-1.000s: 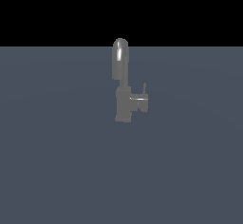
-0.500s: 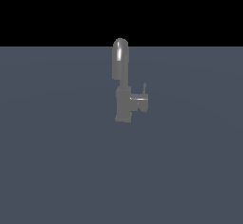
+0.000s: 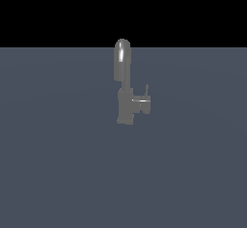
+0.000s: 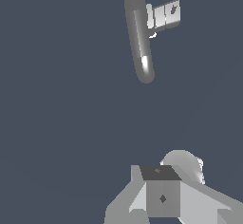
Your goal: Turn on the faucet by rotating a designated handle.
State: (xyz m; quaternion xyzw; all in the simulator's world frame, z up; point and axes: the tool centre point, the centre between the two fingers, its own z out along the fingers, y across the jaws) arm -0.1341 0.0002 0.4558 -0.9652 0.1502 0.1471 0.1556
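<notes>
My faucet (image 3: 124, 96) is matte grey all over, plain and unpatterned, with a pale sheen running down the arched spout. In the wrist view that same sheen shows as a bright white streak along the spout's length. The handle (image 3: 143, 101) is the same grey, with a thin lighter line across its stub; from my wrist it looks paler, nearly white, broken by darker bands. The surface (image 3: 58, 164) is flat slate blue-grey. Behind it lies solid black.

Claw (image 4: 163, 197): pale grey, blocky, faceted; dark diamond mark.
</notes>
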